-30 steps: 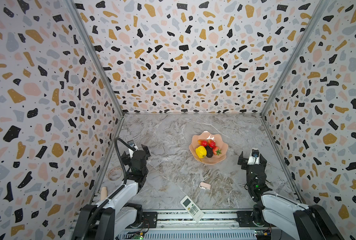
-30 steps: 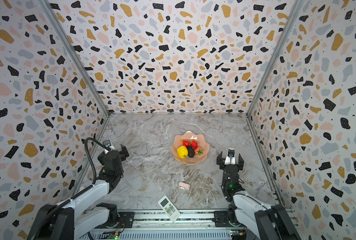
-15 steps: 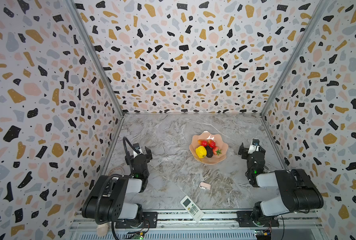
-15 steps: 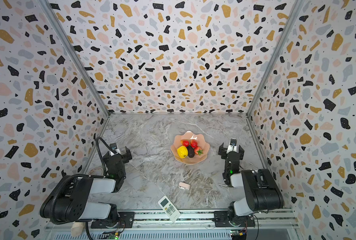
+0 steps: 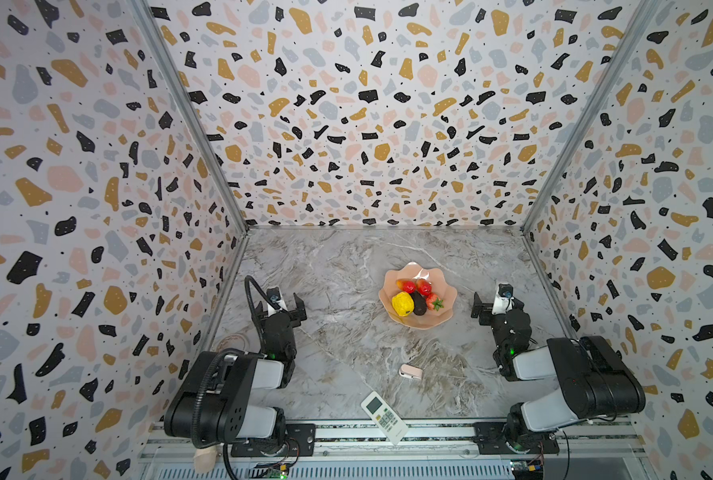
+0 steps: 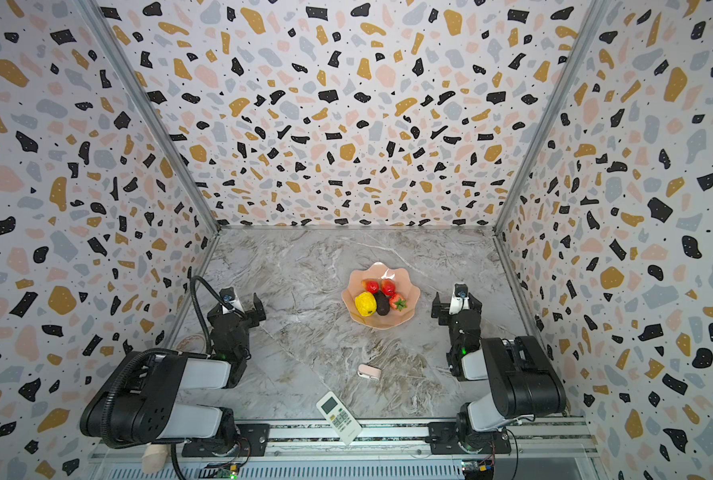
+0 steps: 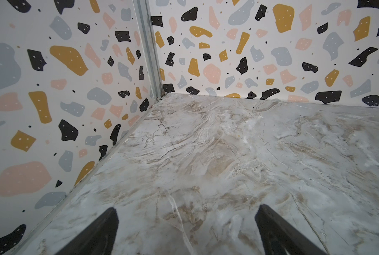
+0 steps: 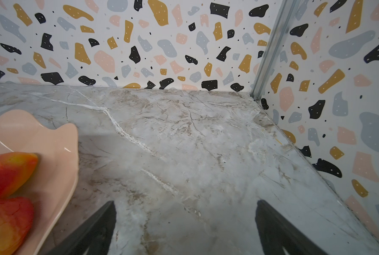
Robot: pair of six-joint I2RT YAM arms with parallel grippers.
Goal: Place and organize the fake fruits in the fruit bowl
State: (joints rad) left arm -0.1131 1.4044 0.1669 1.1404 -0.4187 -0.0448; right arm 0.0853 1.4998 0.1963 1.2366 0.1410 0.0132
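Our left claw (image 5: 282, 306), a black two-fingered gripper, sits in the lower left of both top views. It is spread wide with nothing between its fingers. The left wrist view shows its dark fingertips (image 7: 109, 223) far apart over bare surface. Our right claw (image 5: 497, 304) sits in the lower right of both top views, near the right side of the bowl. It too stands spread and empty, and the right wrist view shows only marble between its tips.

We see the wide, shallow, glossy pale pink fruit bowl with a scalloped rim (image 5: 419, 272) a little right of centre on the grey-and-tan marble-patterned tabletop (image 5: 338, 266). It lies between the two claws, nearer the right one. All five plastic fake fruits lie inside it.

- **Lemon:** the bumpy yellow lemon-like fruit (image 5: 402, 303) is at the lower left of the dish.
- **Avocado:** the blackish-green avocado (image 5: 419, 304) touches the lemon's right side.
- **Strawberry:** the red strawberry with green leaves (image 5: 433, 302) lies just right of the avocado.
- **Mangoes:** two red-yellow mango ovals (image 5: 404, 286) sit side by side above the others, towards the upper rim. One of them also shows in the right wrist view, resting in the dish.

Below the bowl and well apart from it, a small pale pink rectangular gadget (image 5: 410, 371) lies on the marble. Lower down, at bottom centre, a white remote control with grey buttons (image 5: 384, 417) lies tilted, its lower end over the metal rail (image 5: 438, 432) at the front edge.
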